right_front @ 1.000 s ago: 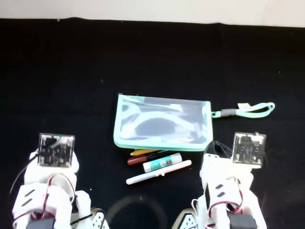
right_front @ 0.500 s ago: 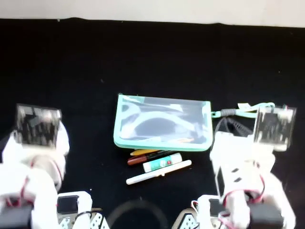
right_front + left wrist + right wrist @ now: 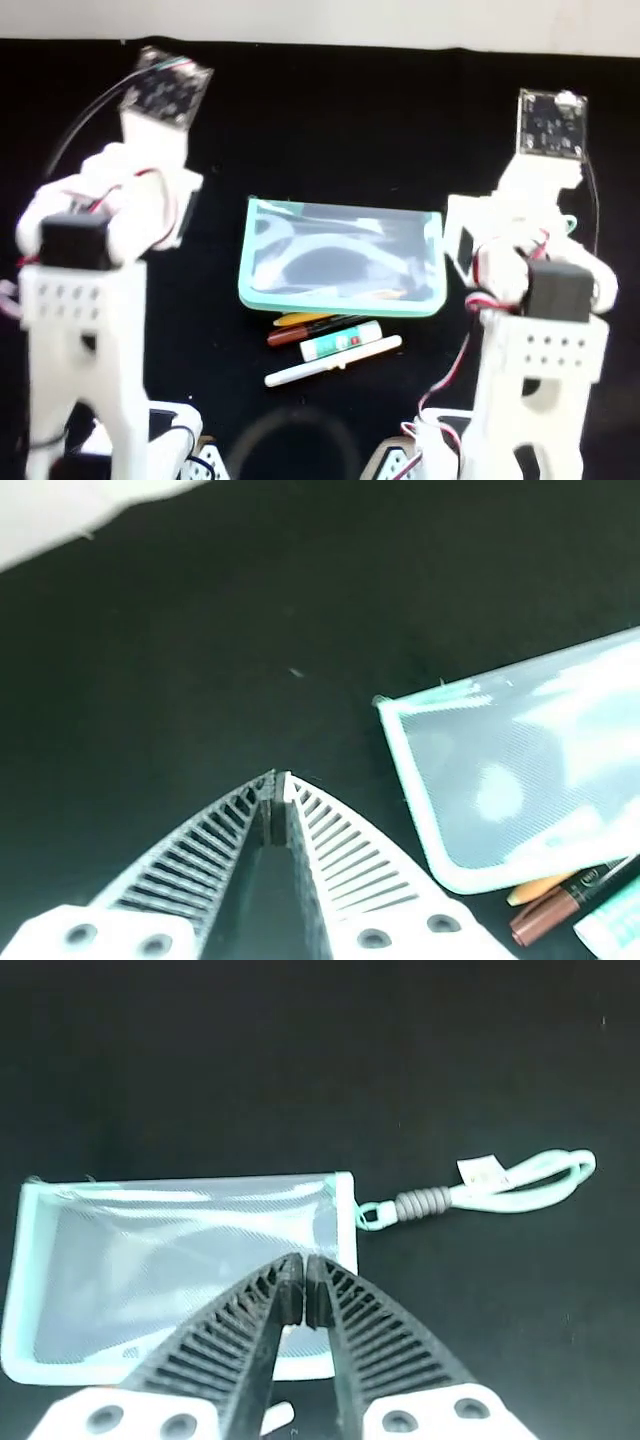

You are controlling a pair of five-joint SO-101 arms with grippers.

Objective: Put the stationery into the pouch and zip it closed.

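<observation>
Likely risk: the flat, slick pouch (image 3: 342, 258) could be dragged across the table (image 3: 300, 130) rather than opened if pushed w/ one gripper only. The round stationery (image 3: 330, 345), laid loose just beside the pouch's near edge, could be rolled away by a clumsy pinch. The left gripper (image 3: 272, 780) is held above the table off the pouch's left corner, the right gripper (image 3: 303, 1265) over the pouch's right end; both are pressed together, empty.
</observation>
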